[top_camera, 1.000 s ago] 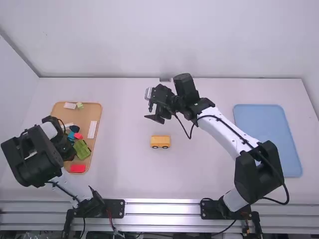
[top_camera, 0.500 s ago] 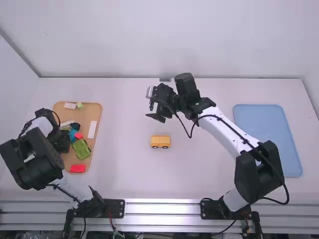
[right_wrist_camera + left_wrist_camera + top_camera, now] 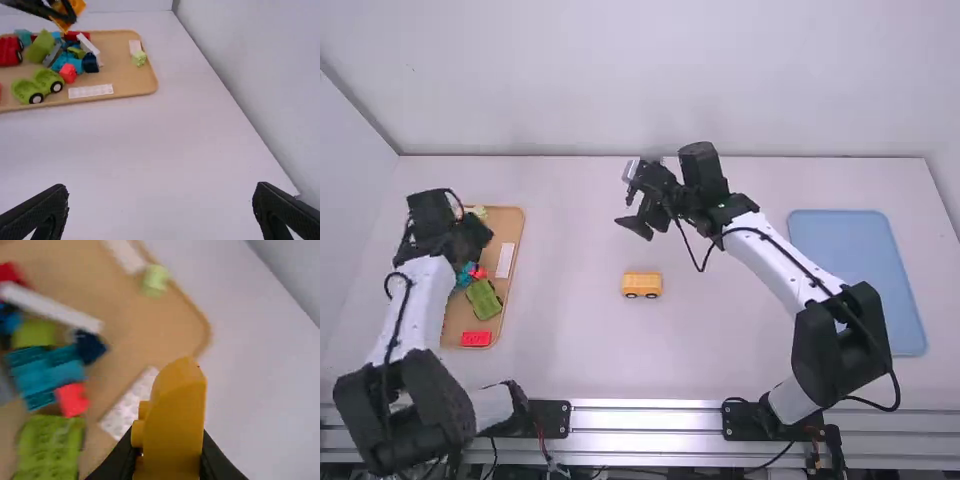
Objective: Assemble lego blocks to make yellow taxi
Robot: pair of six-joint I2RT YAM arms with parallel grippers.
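Presently, the left gripper (image 3: pixel 169 456) clamps a yellow block (image 3: pixel 177 405), likely raised to clear the tray (image 3: pixel 131 86) beneath; the right gripper (image 3: pixel 160 194) stands spread.

Q. How is your left side posed?

A. My left arm (image 3: pixel 415 305) bends at its black elbow (image 3: pixel 400 420), left of its base; the white forearm reaches up the picture to my left wrist (image 3: pixel 428 225) and left gripper (image 3: pixel 470 238). In the left wrist view, my fingers (image 3: pixel 215 462) are closed on their hold.

Q. And your right?

A. My right arm (image 3: pixel 775 265) slants inward from its black elbow (image 3: pixel 840 340) to my right wrist (image 3: pixel 705 190). My right gripper (image 3: pixel 626 213) is near mid-picture, its black fingers (image 3: pixel 52 205) spread wide.
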